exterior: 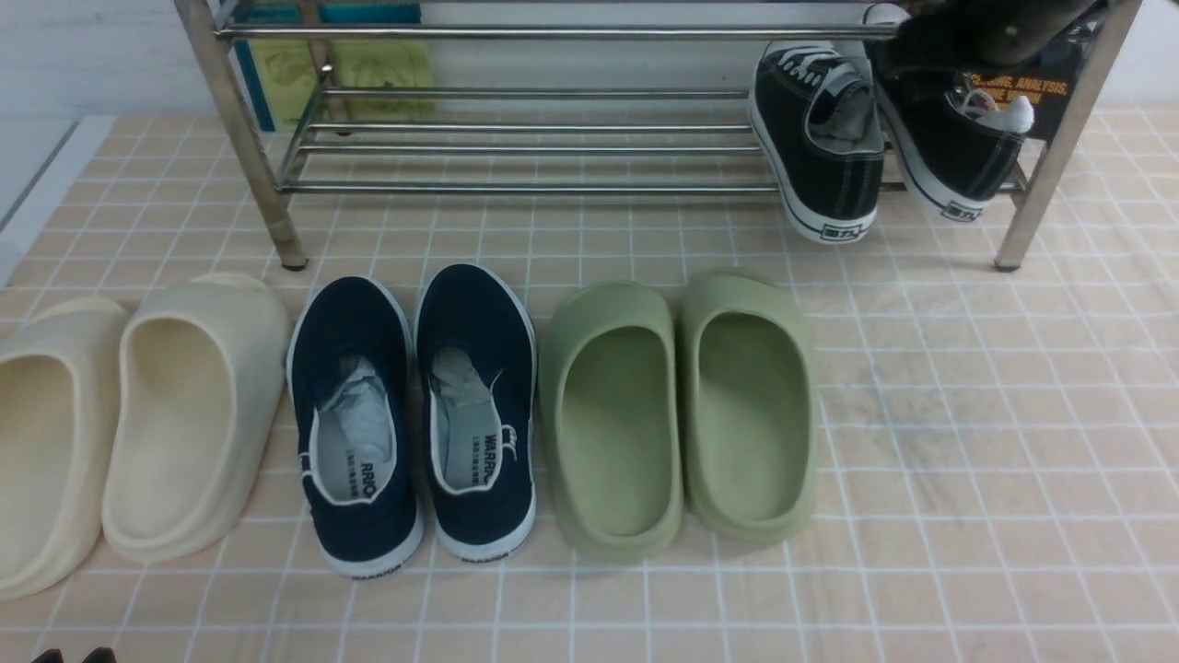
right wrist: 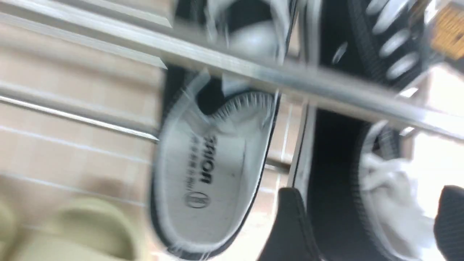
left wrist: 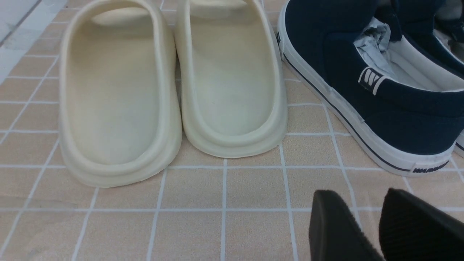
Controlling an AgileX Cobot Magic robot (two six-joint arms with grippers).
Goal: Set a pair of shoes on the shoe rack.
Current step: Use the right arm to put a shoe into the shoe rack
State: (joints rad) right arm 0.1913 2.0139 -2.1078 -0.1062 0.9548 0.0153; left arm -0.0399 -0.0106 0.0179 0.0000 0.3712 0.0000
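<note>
The shoe rack [exterior: 516, 32] of silver tubes stands at the back. Both black sneakers of the pair of shoes lie on the right end of its lower shelf, heels hanging over the front bar: one [exterior: 820, 147] beside the other [exterior: 949, 147]. My right arm [exterior: 995, 28] hangs over the right-hand sneaker. In the blurred right wrist view my right gripper [right wrist: 368, 188] is open, its fingers wide apart on either side of that sneaker's [right wrist: 333, 163] heel wall. My left gripper [left wrist: 358, 191] rests low near the front edge, slightly open, with only floor between its fingers.
On the tiled mat in front of the rack stand three pairs in a row: cream slides [exterior: 184, 414], navy slip-ons [exterior: 414, 414] and green slides [exterior: 682, 405]. Yellow and blue items [exterior: 368, 64] and a black box [exterior: 1032, 92] sit behind the rack.
</note>
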